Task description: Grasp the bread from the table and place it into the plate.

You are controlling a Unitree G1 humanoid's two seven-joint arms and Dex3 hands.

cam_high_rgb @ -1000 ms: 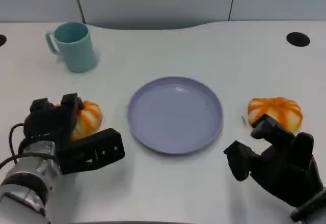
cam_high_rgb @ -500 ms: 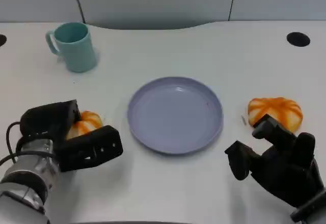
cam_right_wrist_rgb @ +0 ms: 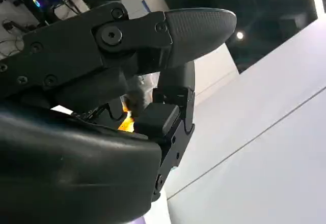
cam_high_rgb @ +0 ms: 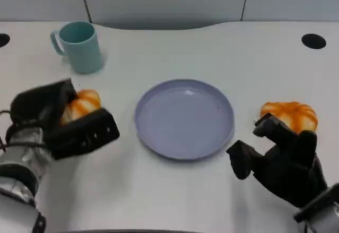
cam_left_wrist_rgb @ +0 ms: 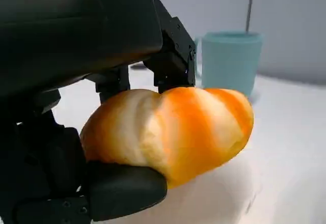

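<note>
My left hand [cam_high_rgb: 58, 119] grips an orange-and-cream striped bread roll [cam_high_rgb: 80, 104] at the table's left and holds it a little above the surface. In the left wrist view the roll [cam_left_wrist_rgb: 173, 130] sits between my black fingers [cam_left_wrist_rgb: 127, 188]. The lavender plate [cam_high_rgb: 184, 119] lies at the centre of the table, to the right of that hand. A second striped roll [cam_high_rgb: 290, 114] lies on the table at the right. My right hand [cam_high_rgb: 280, 161] hovers just in front of it with fingers apart, holding nothing.
A teal mug [cam_high_rgb: 79, 46] stands at the back left, beyond my left hand; it also appears in the left wrist view [cam_left_wrist_rgb: 229, 61]. Two dark round holes [cam_high_rgb: 313, 41] mark the table's far corners. A grey wall panel runs behind the table.
My left hand has closed around the left roll and lifted it slightly up and back. My right hand has barely moved.
</note>
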